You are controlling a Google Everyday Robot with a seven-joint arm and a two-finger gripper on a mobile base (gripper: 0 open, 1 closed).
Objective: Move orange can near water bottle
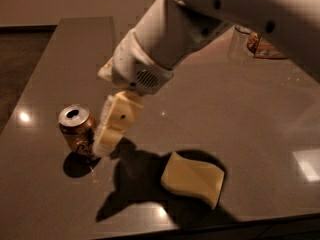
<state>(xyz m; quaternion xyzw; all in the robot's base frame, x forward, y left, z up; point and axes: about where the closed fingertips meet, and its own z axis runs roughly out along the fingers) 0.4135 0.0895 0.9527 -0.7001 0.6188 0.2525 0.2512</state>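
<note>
The orange can (pixel 76 129) stands upright on the dark table (pixel 240 124) at the left, its silver top open to view. My gripper (pixel 106 140) hangs down from the white arm (pixel 165 39) and sits right beside the can's right side, above the can's height. I cannot tell whether it touches the can. The water bottle is hidden behind my arm.
A yellow wavy sponge (pixel 193 178) lies near the front edge, right of the can. A clear glass (pixel 239 43) and a packet-like item (pixel 265 47) stand at the far right back. The table's left edge runs close to the can.
</note>
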